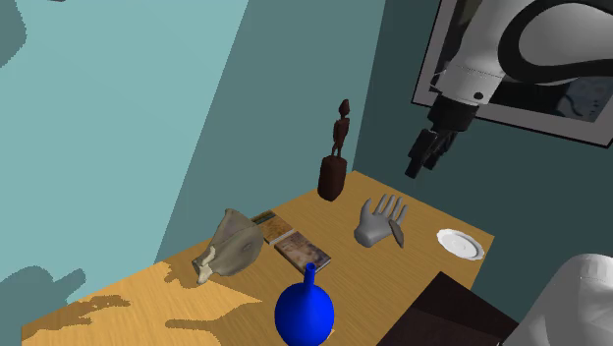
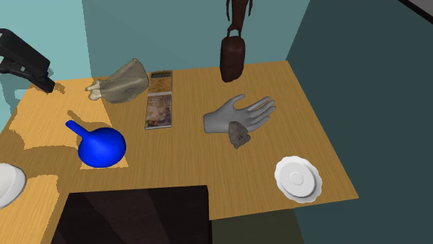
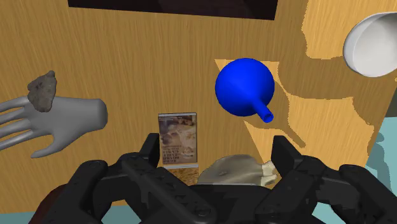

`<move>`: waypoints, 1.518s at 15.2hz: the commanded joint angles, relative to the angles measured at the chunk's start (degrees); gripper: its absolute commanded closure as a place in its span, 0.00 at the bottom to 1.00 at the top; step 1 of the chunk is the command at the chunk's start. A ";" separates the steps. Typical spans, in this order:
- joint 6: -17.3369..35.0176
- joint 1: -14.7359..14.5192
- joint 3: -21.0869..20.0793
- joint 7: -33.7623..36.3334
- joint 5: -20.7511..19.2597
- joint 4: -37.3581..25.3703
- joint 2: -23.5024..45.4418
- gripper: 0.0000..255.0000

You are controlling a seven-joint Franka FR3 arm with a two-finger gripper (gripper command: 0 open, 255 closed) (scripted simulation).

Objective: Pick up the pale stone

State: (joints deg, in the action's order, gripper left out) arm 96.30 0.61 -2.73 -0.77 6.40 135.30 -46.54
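Teal walls; wooden table (image 2: 326,166) in a corner.

Item 1, task thing: stone (image 2: 238,134), small, rough, grey-brown rather than pale. It lies on the table against the little-finger side of a grey hand model (image 2: 236,114); touching or just beside, cannot tell. A white plate (image 2: 298,178) is near it.

Item 2, tool: gripper (image 1: 417,169), black, fingers (image 3: 151,143) standing apart, nothing between them. It hangs high over the table, well apart from the stone.

Item 3, other stock: blue flask (image 2: 101,145), book (image 2: 159,109), dark figurine (image 2: 232,55), beige shell-like lump (image 2: 121,82).

Step in hand, as judged: the approach, with the grasp not yet begun.
- Bring the gripper over the stone before lowering it.
- Turn the fingers so one goes down on the stone's free side and neither lands on the model.
- Close low on the stone, since its rough faces may slip.

Views compared:
- The shoulder view gives the gripper's height above the table, but the stone reads there as a dark sliver at the model's edge.
- The second exterior view gives the stone's outline and its free side towards the plate.
- The wrist view confirms the spread of the fingers and shows the stone off the gripper's line, with the book and lump lying ahead.
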 commanded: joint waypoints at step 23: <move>12.72 11.01 -0.67 20.75 -9.99 -19.89 48.11 0.00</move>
State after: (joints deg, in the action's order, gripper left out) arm 109.12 11.24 -3.71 19.04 -3.06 116.97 -0.64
